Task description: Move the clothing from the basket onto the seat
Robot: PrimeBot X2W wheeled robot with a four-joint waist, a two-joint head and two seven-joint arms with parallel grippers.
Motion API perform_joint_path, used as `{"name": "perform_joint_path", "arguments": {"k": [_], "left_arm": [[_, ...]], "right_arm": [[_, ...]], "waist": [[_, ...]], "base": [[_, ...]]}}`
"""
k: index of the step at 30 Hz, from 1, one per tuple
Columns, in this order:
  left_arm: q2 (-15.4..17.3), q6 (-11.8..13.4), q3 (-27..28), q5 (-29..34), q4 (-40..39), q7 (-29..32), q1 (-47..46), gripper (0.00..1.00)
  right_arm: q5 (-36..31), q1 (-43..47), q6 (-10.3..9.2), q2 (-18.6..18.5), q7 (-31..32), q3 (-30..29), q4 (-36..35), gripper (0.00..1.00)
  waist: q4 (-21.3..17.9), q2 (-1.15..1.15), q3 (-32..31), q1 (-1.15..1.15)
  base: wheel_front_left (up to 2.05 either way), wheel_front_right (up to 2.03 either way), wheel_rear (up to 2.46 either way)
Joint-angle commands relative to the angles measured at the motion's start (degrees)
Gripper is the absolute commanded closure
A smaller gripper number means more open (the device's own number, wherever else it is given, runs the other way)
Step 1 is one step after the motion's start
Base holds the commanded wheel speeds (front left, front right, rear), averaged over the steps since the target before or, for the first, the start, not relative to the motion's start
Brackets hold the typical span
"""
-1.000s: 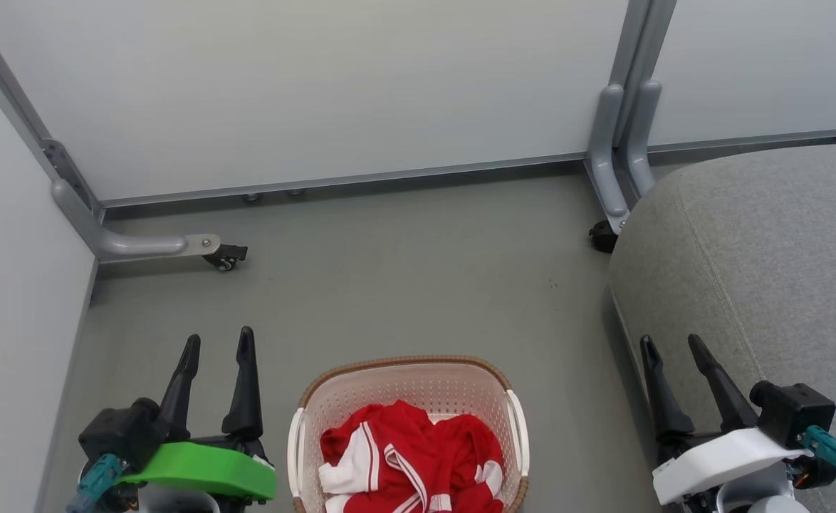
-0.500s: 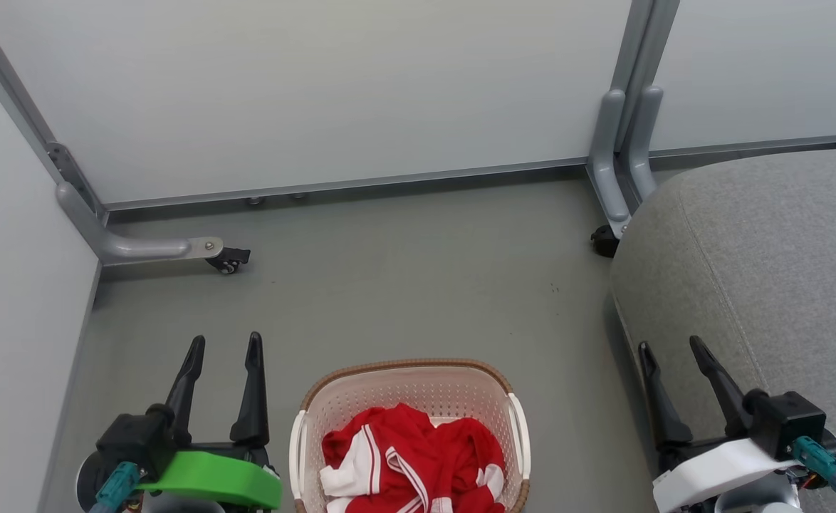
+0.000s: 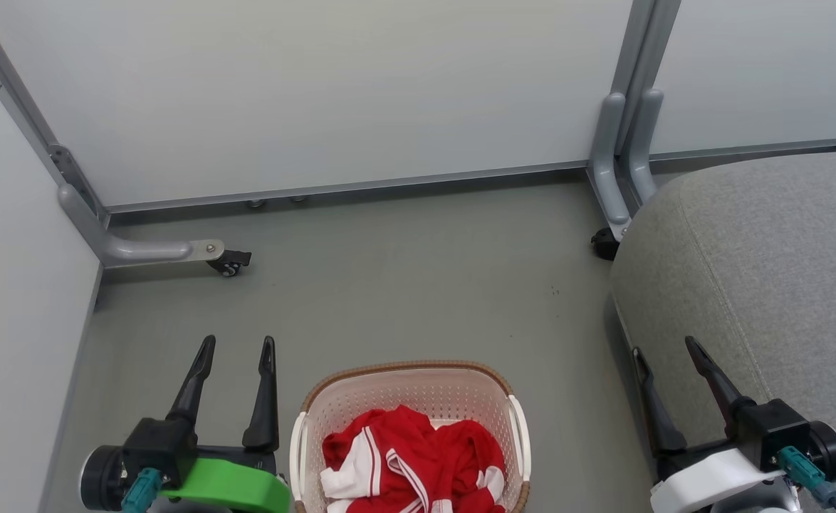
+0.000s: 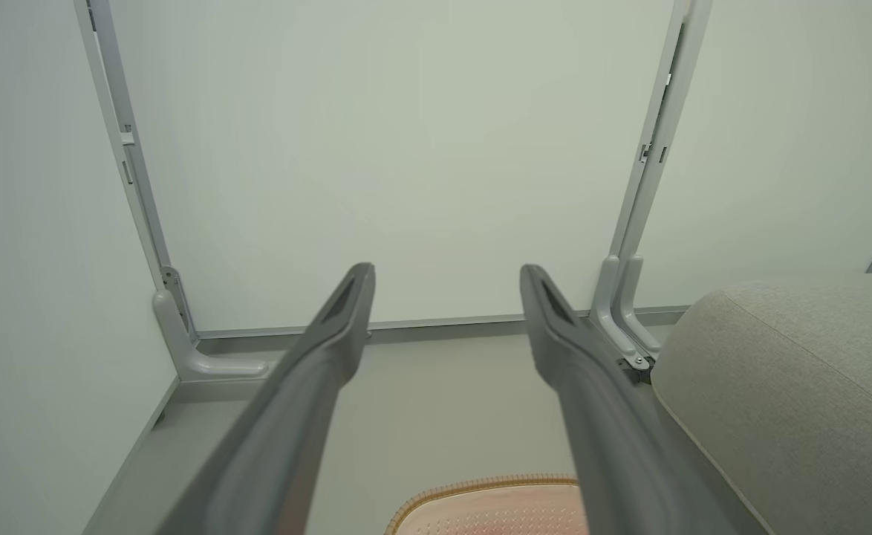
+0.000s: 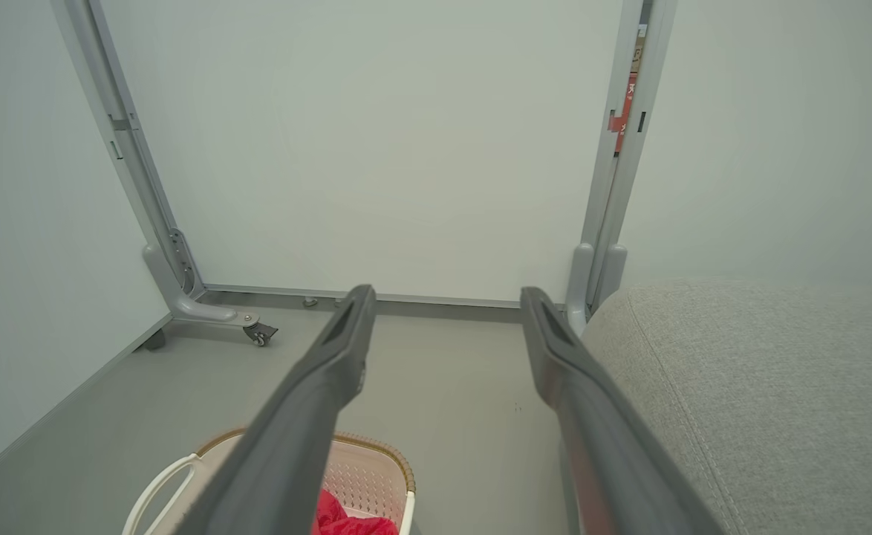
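The clothing lies heaped in the basket, just right of the left gripper, which looks the nearer one. The right gripper hangs by the seat. Both jaws stand spread and empty.

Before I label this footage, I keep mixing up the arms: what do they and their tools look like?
The left tool has two long, tapering dark fingers on a black block, a bright green cover behind it and a teal plug. The right tool matches it, but with a white cover and its own teal plug.
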Motion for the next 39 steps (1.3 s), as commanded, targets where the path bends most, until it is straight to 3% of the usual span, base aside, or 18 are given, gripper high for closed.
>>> {"name": "perform_joint_path", "arguments": {"k": [1,14,29,35,39], "left_arm": [[0.0,0.0,-0.2,1.3,-0.3,-0.5,0.8,0.0],[-0.1,-0.1,-0.5,6.8,-0.6,-1.8,1.5,0.0],[-0.1,0.0,-0.2,5.8,0.2,-1.6,1.4,0.0],[-0.1,0.1,-0.2,5.3,1.5,-1.6,0.8,0.0],[-0.1,-0.1,-0.6,4.9,2.7,-1.6,-2.5,0.0]], "right_arm": [[-1.5,0.8,0.19,-0.1,-0.4,0.0,-0.6,0.0],[-7.0,1.6,0.21,-0.1,-1.6,0.3,-1.3,0.0],[-6.4,1.3,0.12,-0.1,-1.6,0.2,-1.1,0.0],[-6.3,0.1,0.12,-0.1,-1.6,0.3,-1.3,0.0],[-6.8,-2.8,0.12,-0.1,-1.6,0.3,-1.9,0.0]], "waist": [[0.0,0.0,0.0,0.0],[-0.1,0.0,-0.3,0.0],[-0.5,0.0,0.6,0.0],[-1.3,0.0,3.4,0.0],[-1.9,0.0,9.7,0.0]], "base": [[0.0,0.0,0.0],[0.0,0.0,0.0],[0.0,0.0,0.0],[0.0,0.0,0.0],[0.0,0.0,0.0]]}}
